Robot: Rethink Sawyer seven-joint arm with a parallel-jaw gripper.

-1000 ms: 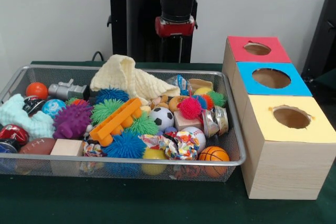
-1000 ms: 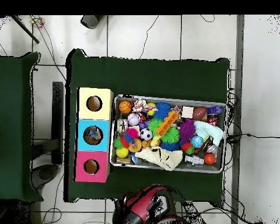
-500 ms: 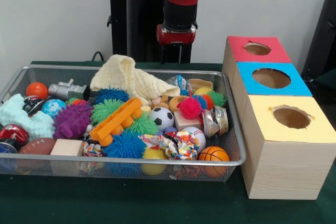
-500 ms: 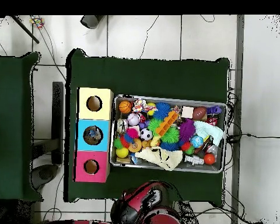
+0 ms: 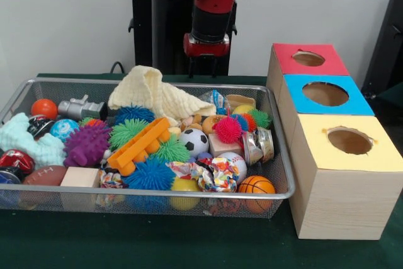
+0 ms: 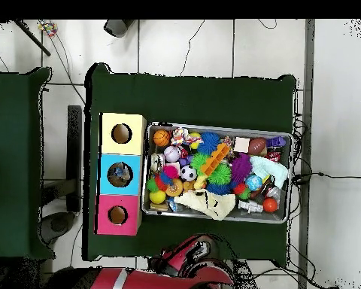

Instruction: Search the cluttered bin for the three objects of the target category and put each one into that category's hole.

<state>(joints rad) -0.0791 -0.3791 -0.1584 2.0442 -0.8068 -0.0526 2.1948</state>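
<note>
1. Toys of the target category, whichever it is, appear to sit in the silver wire-mesh bin point(image 5: 277, 155), which is heaped full on the dark green tablecloth point(image 5: 189, 244).
2. Likely candidates are the balls: a black-and-white soccer ball point(image 5: 194, 141) near the middle, an orange basketball point(image 5: 256, 186) at the near right corner, a white baseball point(image 5: 235, 165) just behind it, and a small brown football point(image 5: 45, 175) at the near left. Spiky rubber balls, a pale yellow cloth point(image 5: 151, 96) and a long orange plastic block point(image 5: 140, 145) lie among them.
3. Beside the bin stands a wooden box row point(image 5: 327, 200) with three round holes, topped red point(image 5: 308, 58), blue point(image 5: 325, 94) and yellow point(image 5: 349, 140).
4. From the front the holes look dark; overhead, something indistinct shows in the blue hole, so I cannot say whether anything is sorted. I judge most or all of the job remains.
5. Beyond the bin's far rim the red and black arm point(image 5: 211, 4) hangs pointing down, its gripper point(image 5: 206, 65) low but clear of the toys.
6. Its claw carries nothing visible, but whether the tips stand apart or together I cannot tell.
</note>
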